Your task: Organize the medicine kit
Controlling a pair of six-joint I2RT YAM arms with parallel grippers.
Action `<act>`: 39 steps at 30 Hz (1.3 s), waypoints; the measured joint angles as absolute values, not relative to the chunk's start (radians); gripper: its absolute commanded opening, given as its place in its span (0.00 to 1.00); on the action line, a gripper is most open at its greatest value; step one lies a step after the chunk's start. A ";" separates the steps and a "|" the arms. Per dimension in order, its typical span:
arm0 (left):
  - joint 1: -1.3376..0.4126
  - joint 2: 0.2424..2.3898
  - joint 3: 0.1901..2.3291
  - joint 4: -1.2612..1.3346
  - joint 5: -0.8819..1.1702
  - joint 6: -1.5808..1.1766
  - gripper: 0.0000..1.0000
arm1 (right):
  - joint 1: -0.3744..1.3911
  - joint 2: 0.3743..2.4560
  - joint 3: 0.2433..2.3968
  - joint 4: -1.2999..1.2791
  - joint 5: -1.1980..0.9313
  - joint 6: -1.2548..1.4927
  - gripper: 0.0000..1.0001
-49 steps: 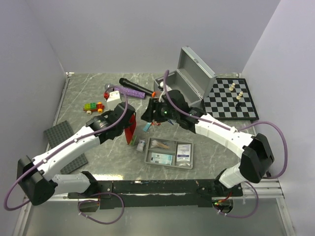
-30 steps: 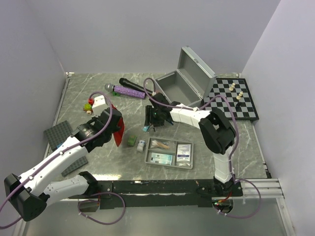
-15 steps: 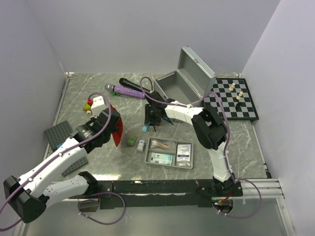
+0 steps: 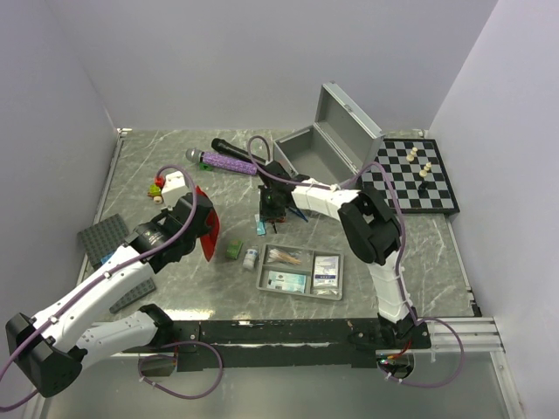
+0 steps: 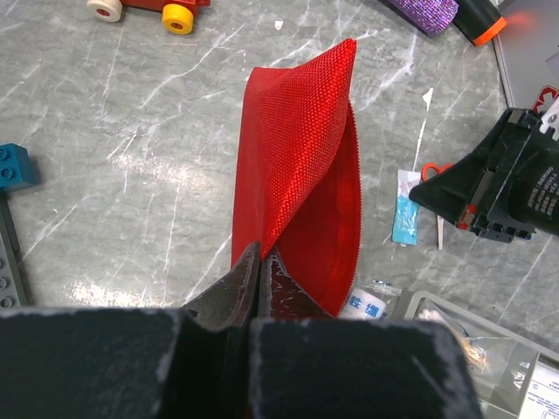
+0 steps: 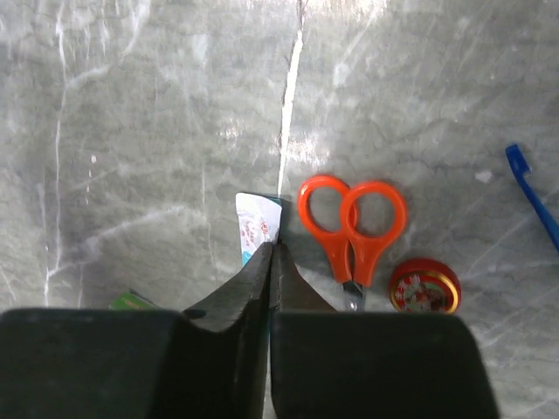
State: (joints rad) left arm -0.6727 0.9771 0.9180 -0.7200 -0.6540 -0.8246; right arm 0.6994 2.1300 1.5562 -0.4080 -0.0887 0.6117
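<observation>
The left claw (image 5: 260, 256), at the bottom centre of its wrist view, is clamped on the near edge of the red pouch (image 5: 293, 157). The pouch stands up from the fingers toward the top of the frame with its mouth gaping to the right, clear of the marbled surface (image 4: 148, 153). Just right of the pouch's lower end lies a small white roll (image 5: 362, 305). Beyond that, in the bottom right corner, is a corner of the grey tray (image 5: 428, 301). In the top view the pouch hangs left of centre, and the tray sits right of it, low in the middle of the frame, with packets in its compartments.

The right claw (image 6: 272, 255) has its fingers pressed together on the lower end of a white-and-blue packet (image 6: 258, 223). The packet reaches from the fingertips toward the centre of the wrist frame. Just right of the packet lie orange scissors (image 6: 352, 218), handles toward the top of the frame and closed blades running down behind the claw. A red tin (image 6: 424, 286) sits just right of the scissors' blade end. A blue strip (image 6: 533, 201) crosses the right edge, and a bit of green (image 6: 131, 301) shows at the lower left, beside the claw body.

In the top view this claw is at the frame's centre, above the tray. The case (image 4: 325, 148) stands above and to the right of it, with its lid raised. The chessboard (image 4: 410, 179) lies to the right of the case, touching or nearly so.
</observation>
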 measured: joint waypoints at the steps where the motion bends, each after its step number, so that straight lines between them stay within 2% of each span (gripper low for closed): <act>1: -0.673 0.977 0.918 -0.719 -0.651 -0.825 0.01 | 0.699 2.123 1.544 -0.403 -0.091 0.613 0.00; 6: -0.673 0.987 0.918 -0.712 -0.646 -0.818 0.01 | 0.699 2.035 1.451 -0.393 -0.109 0.612 0.00; 12: -0.673 1.036 0.918 -0.698 -0.630 -0.801 0.01 | 0.700 1.832 1.340 -0.347 -0.161 0.623 0.00; 18: -0.673 1.091 0.939 -0.690 -0.591 -0.798 0.01 | 0.730 1.684 1.330 -0.313 -0.202 0.645 0.00; 33: -0.673 1.124 0.990 -0.649 -0.537 -0.803 0.01 | 0.841 1.838 1.590 -0.330 -0.283 0.701 0.00; 39: -0.673 1.122 0.990 -0.650 -0.535 -0.806 0.01 | 0.848 1.886 1.640 -0.366 -0.280 0.708 0.45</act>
